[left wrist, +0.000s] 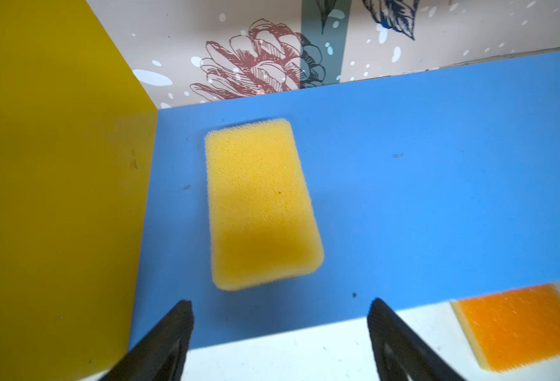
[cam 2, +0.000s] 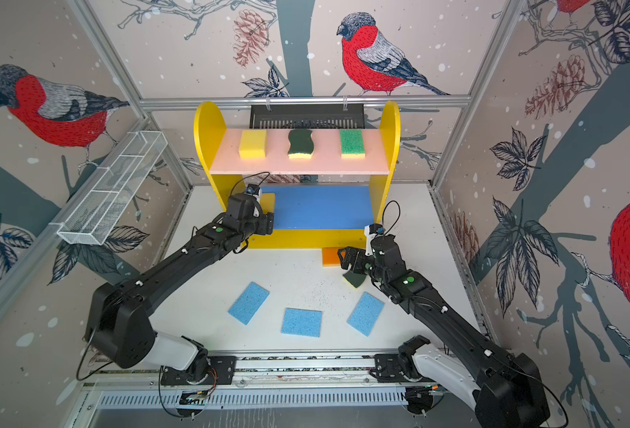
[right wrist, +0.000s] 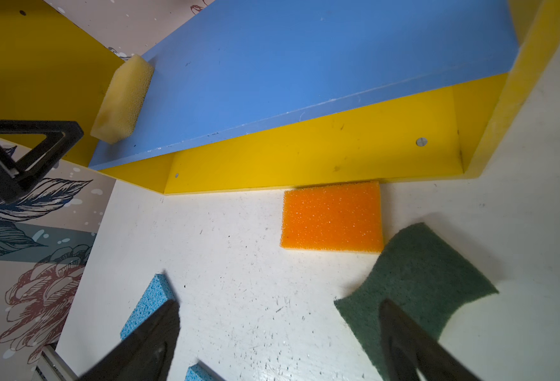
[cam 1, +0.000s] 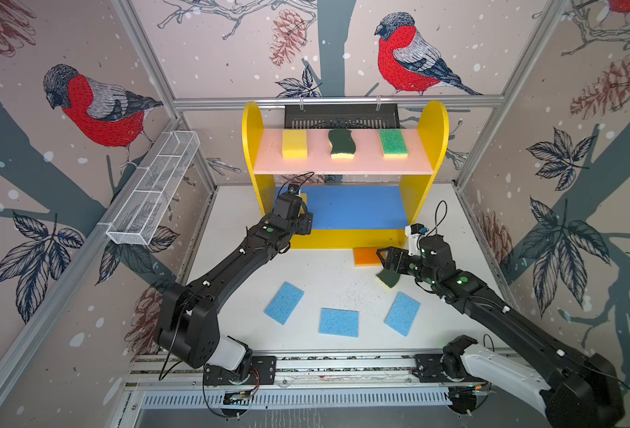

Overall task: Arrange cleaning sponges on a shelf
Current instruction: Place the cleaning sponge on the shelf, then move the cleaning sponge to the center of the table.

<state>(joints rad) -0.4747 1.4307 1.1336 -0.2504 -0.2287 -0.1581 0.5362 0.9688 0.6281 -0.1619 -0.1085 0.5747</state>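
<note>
The shelf (cam 1: pixel 422 185) stands at the back. Its pink upper board carries a yellow block sponge (cam 1: pixel 294 143), a wavy dark-green sponge (cam 1: pixel 342 143) and a bright-green sponge (cam 1: pixel 393 142). A second yellow sponge (left wrist: pixel 262 204) lies free at the left end of the blue middle board (cam 1: pixel 358 207). My left gripper (left wrist: pixel 281 301) is open just in front of it, holding nothing. My right gripper (right wrist: pixel 279 301) hangs open over the table, beside an orange-topped sponge (right wrist: pixel 331 216) and a wavy dark-green sponge (right wrist: pixel 417 273). Three light-blue sponges (cam 1: pixel 284 302) (cam 1: pixel 339 322) (cam 1: pixel 402 313) lie nearer the front.
A white wire-mesh basket (cam 1: pixel 154 189) hangs on the left wall. A black slotted tray (cam 1: pixel 341 115) hangs behind the shelf top. The orange-topped sponge (cam 1: pixel 365 255) touches the shelf's yellow bottom front. The arms' base rail (cam 1: pixel 343 365) runs along the table's front edge.
</note>
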